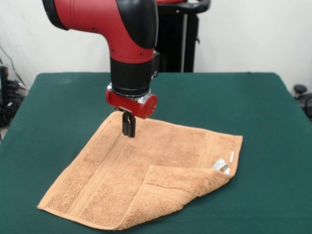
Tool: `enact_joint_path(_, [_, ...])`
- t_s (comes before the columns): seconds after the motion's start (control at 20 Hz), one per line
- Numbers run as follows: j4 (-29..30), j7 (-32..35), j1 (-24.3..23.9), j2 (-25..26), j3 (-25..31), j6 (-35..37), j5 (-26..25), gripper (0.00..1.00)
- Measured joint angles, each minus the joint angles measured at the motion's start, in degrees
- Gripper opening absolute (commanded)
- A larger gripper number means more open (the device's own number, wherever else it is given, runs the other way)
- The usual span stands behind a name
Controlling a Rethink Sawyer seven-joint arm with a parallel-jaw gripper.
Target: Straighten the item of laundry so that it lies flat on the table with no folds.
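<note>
Folded towel corner over its underlayer; closed tool above far edge.

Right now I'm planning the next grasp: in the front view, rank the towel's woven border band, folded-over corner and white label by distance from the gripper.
1. Woven border band, just below the gripper.
2. Folded-over corner, toward the towel's near edge.
3. White label, at the picture's right edge of the towel.

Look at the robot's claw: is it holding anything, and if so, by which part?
Nothing is visibly held. The claw hangs closed just above the towel, near its far edge; no cloth is lifted.
</note>
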Motion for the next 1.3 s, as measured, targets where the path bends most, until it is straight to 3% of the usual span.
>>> enact_joint_path(0.75, [7.02, 0.00, -0.31, -1.01, 0.00, -1.74, -4.76, 0.00])
enact_joint_path(1.3, [7.86, 0.00, -3.95, 0.80, 1.48, -4.64, -8.04, 0.00])
